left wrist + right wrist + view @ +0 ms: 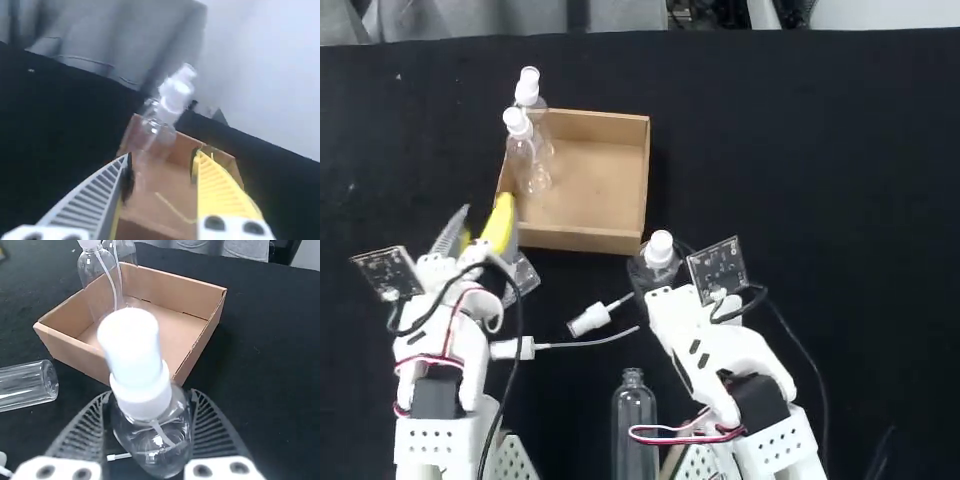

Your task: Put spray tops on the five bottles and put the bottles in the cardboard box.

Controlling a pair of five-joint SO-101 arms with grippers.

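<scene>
The cardboard box [620,185] lies at the back middle-left, with two capped bottles [525,150] upright in its left corner. My left gripper [482,215] hangs open over the box's near-left corner, nothing between its grey and yellow fingers; its wrist view looks past them to a capped bottle [167,107] and the box [170,200]. Just in front of the box's near-right corner, my right gripper [150,407] is shut on an upright clear bottle [142,390] with a white spray top [659,247].
Two loose spray tops [590,320] [515,348] with long tubes lie between the arms. A capless bottle [633,420] is at the front edge between the arm bases. Another capless bottle [25,385] lies on its side near the box front. Black cloth stretches right of the box.
</scene>
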